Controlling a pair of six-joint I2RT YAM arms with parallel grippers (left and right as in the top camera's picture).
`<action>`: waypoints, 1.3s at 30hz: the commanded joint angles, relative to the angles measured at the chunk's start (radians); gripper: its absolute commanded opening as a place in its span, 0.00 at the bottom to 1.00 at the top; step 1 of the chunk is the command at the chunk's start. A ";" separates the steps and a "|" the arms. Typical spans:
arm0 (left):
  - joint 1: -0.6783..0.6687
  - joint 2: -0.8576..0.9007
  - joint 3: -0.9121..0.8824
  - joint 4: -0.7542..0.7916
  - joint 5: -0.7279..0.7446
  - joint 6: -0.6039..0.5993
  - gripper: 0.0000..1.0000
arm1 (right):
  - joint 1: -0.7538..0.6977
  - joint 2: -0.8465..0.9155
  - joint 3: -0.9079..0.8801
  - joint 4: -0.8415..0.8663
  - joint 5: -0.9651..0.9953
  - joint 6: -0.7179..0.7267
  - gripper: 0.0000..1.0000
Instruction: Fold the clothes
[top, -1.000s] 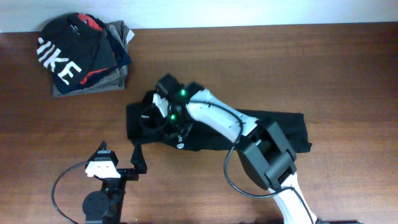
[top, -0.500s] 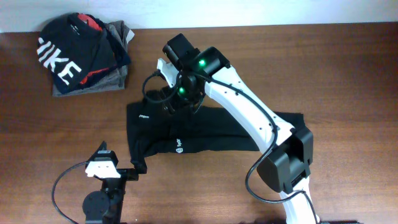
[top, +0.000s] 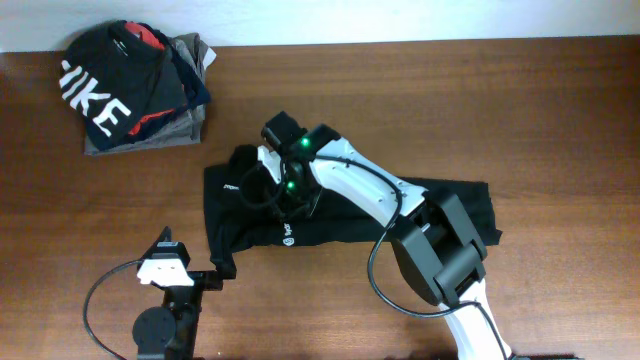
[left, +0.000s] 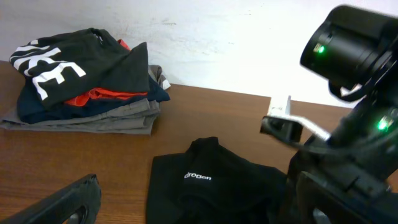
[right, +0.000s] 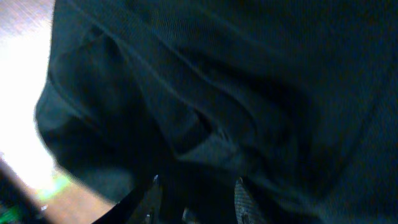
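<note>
The clothes (top: 440, 215) are a long black garment lying flat across the middle of the table, with a small round white logo (top: 288, 236) and white lettering (top: 234, 185). My right gripper (top: 270, 190) hangs low over the garment's left part. In the right wrist view its two fingertips stand apart right above rumpled black cloth (right: 217, 81), and my right gripper (right: 198, 196) grips nothing that I can see. My left gripper (top: 225, 265) hovers well above the table near the garment's front left corner. It stands wide open (left: 199, 214), facing the lettered end of the clothes (left: 211, 186).
A stack of folded garments (top: 135, 85), topped by a black shirt with big white letters, sits at the back left (left: 81, 81). A pale wall runs behind the table. The left arm's base and cable (top: 160, 325) lie at the front edge.
The right arm rose towards the back, off the garment, then came down again on its left part with jaws wider apart. The garment's upper left edge now bulges. The left arm stayed still.
</note>
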 joint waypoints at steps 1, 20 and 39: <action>-0.004 -0.006 -0.005 -0.002 -0.003 0.013 0.99 | 0.026 -0.002 -0.045 0.070 0.074 -0.026 0.44; -0.004 -0.006 -0.005 -0.001 -0.003 0.013 0.99 | 0.044 0.053 -0.035 0.262 0.220 -0.028 0.04; -0.004 -0.006 -0.005 -0.001 -0.003 0.013 0.99 | 0.003 0.035 0.275 0.069 0.385 -0.032 0.31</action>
